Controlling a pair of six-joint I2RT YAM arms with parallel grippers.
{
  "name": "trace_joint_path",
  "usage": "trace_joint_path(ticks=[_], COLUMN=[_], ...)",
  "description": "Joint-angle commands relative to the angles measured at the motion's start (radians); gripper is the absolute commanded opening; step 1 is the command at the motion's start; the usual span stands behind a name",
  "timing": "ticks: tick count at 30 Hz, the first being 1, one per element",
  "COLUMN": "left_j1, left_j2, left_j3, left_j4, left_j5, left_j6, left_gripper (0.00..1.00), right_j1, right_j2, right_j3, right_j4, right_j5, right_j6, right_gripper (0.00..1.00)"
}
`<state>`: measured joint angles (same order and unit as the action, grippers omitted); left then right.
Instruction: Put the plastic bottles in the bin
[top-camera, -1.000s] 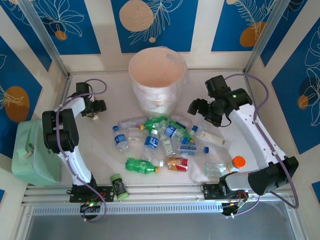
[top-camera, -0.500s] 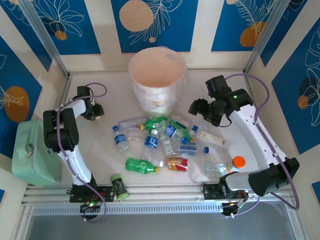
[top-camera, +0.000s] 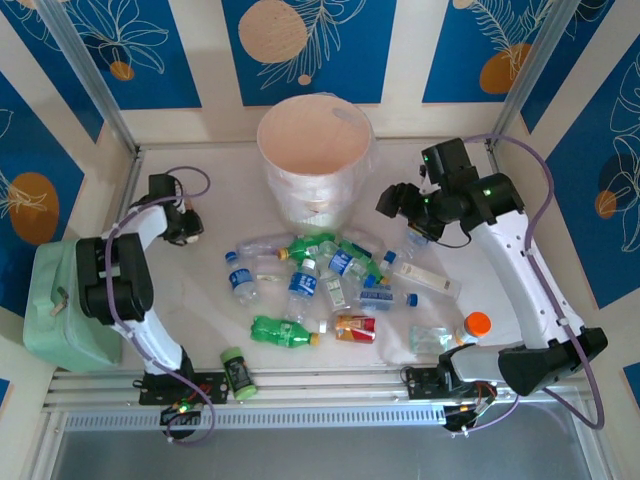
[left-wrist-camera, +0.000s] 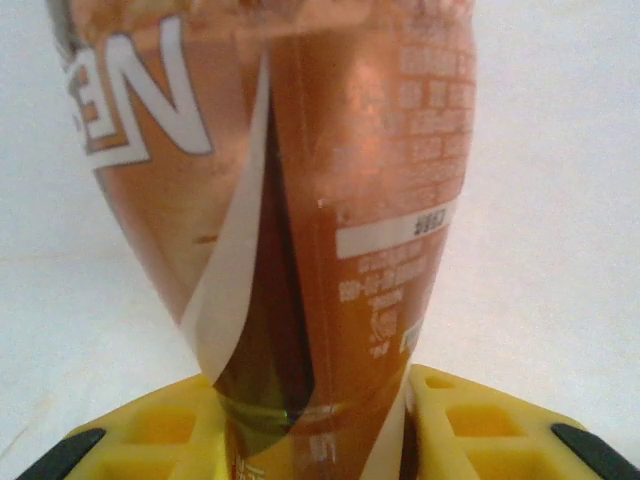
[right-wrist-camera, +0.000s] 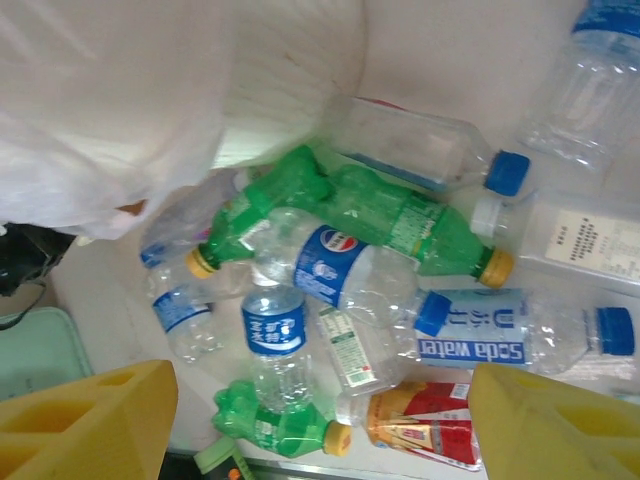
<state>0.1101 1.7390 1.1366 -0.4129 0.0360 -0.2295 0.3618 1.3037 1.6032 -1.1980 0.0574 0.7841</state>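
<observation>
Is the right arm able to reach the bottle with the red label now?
Probably yes. The right gripper hangs by the pile, jaws open and empty, and the red-labelled bottle lies uncovered at the pile's near edge.

Copper bottle (left-wrist-camera: 300, 200) in the left claw (left-wrist-camera: 315, 435)

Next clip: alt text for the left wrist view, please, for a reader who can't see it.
A copper-coloured translucent plastic bottle with white lettering and fine print on its label sits clamped between the yellow fingers of the left claw, seen close up. Behind it lies a plain white surface.
</observation>
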Motion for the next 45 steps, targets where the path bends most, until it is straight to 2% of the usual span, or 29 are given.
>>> trace_joint_path(ticks=[1,7,14,18,22,25,29,32,35,45], left_j1=[-0.044,-0.207,-0.417,-0.511,-0.605,-0.633,-0.658,-0.681,-0.696,-0.718], left_j2=[-0.134,-0.361,-0.457,-0.477,-0.462,-0.435,-0.408,-0.381,-0.354,-0.357], left_j3=[0.025,0.122,0.326,0.401,0.453,0.467,0.48,0.509,0.549,0.557], left_j4=[-0.052,-0.106,-0.16,-0.138,-0.155,-0.163,-0.197,-0.263,-0.326,-0.342], left_j5=[-0.011,-0.056,-0.095,0.039,0.288,0.427,0.494,0.487,0.477,0.471], left_j6=[-0.015,-0.027,0.078,0.175,0.267,0.254,0.267,0.312,0.348,0.39], left_gripper=[0.32,0.32,0.32,0.33,0.33,0.31,0.3,0.29,0.28,0.26], right_j1=[0.011,0.027,0.079,0.089,0.105,0.114,0.097,0.094,0.094,0.096], right_j2=[0.001,0.068,0.166,0.218,0.267,0.304,0.365,0.42,0.444,0.501], right_j3=[0.078,0.237,0.469,0.576,0.661,0.74,0.847,0.927,0.933,0.925], right_j4=[-0.019,0.004,0.008,0.011,0.029,0.02,-0.03,-0.074,-0.073,-0.066], right_j5=[-0.091,-0.277,-0.401,-0.449,-0.482,-0.482,-0.463,-0.458,-0.446,-0.409], right_j6=[-0.031,-0.076,-0.106,-0.101,-0.097,-0.11,-0.109,-0.118,-0.12,-0.117], right_gripper=[0.77,0.79,0.85,0.89,0.9,0.92,0.94,0.95,0.97,0.93])
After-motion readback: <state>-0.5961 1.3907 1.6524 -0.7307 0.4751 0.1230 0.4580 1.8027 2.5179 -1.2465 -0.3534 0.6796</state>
